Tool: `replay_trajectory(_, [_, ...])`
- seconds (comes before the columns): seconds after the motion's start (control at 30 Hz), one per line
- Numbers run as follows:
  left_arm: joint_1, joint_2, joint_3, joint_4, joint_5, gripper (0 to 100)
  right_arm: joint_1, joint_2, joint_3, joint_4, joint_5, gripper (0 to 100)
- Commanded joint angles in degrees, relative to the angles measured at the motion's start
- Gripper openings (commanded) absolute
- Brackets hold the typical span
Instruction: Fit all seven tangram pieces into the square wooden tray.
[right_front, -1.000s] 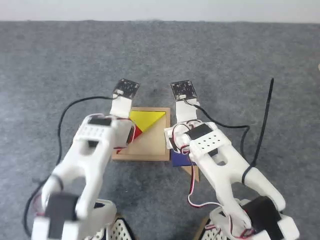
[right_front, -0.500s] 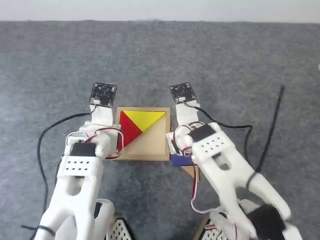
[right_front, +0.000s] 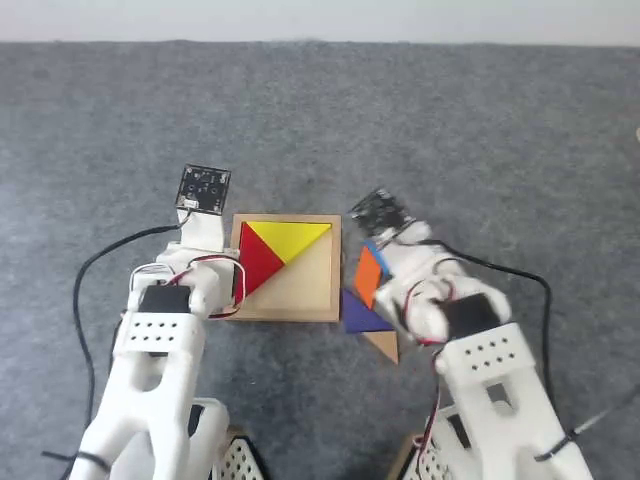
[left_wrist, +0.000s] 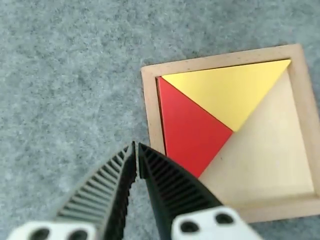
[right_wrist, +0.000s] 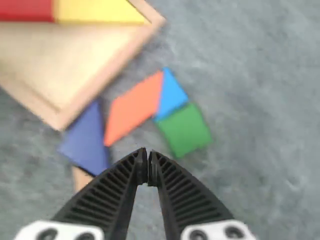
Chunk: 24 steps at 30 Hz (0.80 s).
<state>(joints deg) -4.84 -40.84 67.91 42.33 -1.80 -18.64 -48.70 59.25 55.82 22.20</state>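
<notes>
plainly, the loose pieces all lie on the right side of the wooden tray (right_front: 290, 312), so the right hand (right_wrist: 147, 152) is the nearer one. its fingers are closed on nothing, and it hangs above the grey tabletop (right_front: 500, 120) just beside the orange parallelogram (right_wrist: 132, 107), with the dark blue triangle (right_wrist: 87, 142) to one side of the tips and the green square (right_wrist: 183, 130) to the other. a small light blue triangle (right_wrist: 172, 93) touches the orange piece and the green one. a tan triangle (right_front: 385, 345) lies just past the dark blue one.

the orange piece's long axis runs roughly parallel to the tray's right rim, so a grasp would likely have to open across its short width.

the left hand (left_wrist: 136, 146) is closed and empty too. it sits off the tray's left rim, with the tray between it and the loose pieces. inside the tray the yellow triangle (right_front: 290, 238) and red triangle (right_front: 258, 265) lie edge to edge, leaving the half towards the loose pieces bare.
</notes>
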Motion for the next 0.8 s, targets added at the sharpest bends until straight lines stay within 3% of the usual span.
replay_trajectory(0.0, [0.0,-1.85,-0.48,-1.23,0.53,1,1.98,3.82,0.18,-0.04,0.88,16.3])
replay_trajectory(0.13, [0.0,-1.85,-0.31,-1.41,0.53,1,-5.41,6.9,1.41,2.95,2.02,18.8])
replay_trajectory(0.3, [0.0,-1.85,0.48,-2.46,0.53,1,-9.98,2.95,2.73,11.91,11.34,19.1])
replay_trajectory(0.53, [2.11,-1.85,0.66,-2.46,0.53,1,-16.66,-2.68,9.41,10.42,12.75,27.0])
replay_trajectory(0.77, [1.85,-1.85,0.66,-2.46,0.53,1,-18.24,4.88,11.25,0.92,8.26,24.5])
